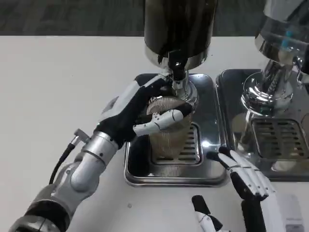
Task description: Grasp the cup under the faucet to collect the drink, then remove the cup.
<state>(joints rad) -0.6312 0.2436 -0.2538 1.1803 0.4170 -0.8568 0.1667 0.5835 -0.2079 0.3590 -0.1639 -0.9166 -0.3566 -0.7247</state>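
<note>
The cup stands on the drip tray under the faucet, the left hand fingers open around it. Best kept upright and centred while filling. The right hand hovers nearby, fingers spread.

The left hand is at the ribbed clear cup, fingers open around its upper part, just under the faucet. The cup stands on the drip tray. The right hand hovers with fingers apart above the bench, beside the tray's near corner.
</note>
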